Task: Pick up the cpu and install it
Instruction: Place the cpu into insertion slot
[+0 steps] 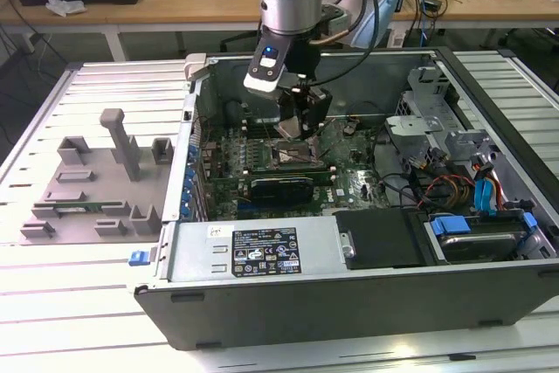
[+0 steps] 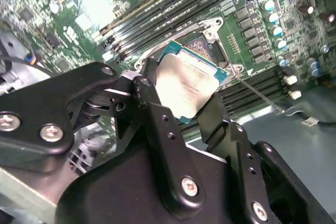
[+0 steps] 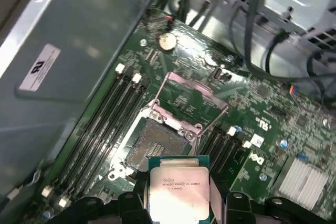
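The gripper (image 2: 181,94) hangs inside the open computer case (image 1: 262,255), which sits on the bench (image 1: 87,321). Its fingers (image 2: 157,111) are clamped on two opposite edges of the cpu (image 2: 191,85). The chip is in the air just above the bare socket (image 3: 157,148), near the middle of the motherboard (image 3: 262,129), and does not touch it. The socket's hinged frame (image 3: 191,95) stands lifted clear.

The main risk is misalignment. In the first wrist view the chip's edges do not look square with the socket's, though the camera angle may account for that. A chip that goes down rotated or offset could ride on the socket rim or bend the fine contacts. A thin edge grip could also let the chip tilt or slip, so that one corner lands first. The fingers stick out on either side of the chip and could strike the memory slots (image 3: 113,114) beside the socket.
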Controlling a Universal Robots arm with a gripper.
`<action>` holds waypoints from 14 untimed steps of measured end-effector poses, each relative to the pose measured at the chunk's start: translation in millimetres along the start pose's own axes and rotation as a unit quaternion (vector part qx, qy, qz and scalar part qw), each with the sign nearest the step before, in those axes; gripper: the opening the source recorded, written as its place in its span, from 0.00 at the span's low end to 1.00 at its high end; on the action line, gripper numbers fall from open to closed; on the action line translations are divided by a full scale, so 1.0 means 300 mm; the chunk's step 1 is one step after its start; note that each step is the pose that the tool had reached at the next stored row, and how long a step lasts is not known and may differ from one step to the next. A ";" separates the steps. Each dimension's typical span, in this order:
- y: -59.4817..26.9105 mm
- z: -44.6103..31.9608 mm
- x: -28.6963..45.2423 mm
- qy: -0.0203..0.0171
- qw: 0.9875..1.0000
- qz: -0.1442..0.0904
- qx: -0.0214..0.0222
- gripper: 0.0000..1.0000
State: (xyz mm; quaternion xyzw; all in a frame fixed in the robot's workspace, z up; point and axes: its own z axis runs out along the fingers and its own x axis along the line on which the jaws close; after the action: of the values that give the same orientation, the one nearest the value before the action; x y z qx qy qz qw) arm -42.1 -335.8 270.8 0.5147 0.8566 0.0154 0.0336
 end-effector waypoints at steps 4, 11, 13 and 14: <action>0.000 0.002 0.000 -0.003 0.999 0.042 0.002 0.54; -0.001 0.011 0.000 -0.008 0.992 0.126 0.005 0.54; -0.001 0.014 0.001 -0.009 0.989 0.148 0.006 0.54; -0.001 0.016 0.001 -0.010 0.987 0.158 0.007 0.54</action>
State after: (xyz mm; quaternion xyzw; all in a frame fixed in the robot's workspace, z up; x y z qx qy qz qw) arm -42.1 -335.8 266.1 0.6442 0.7640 0.0099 0.0356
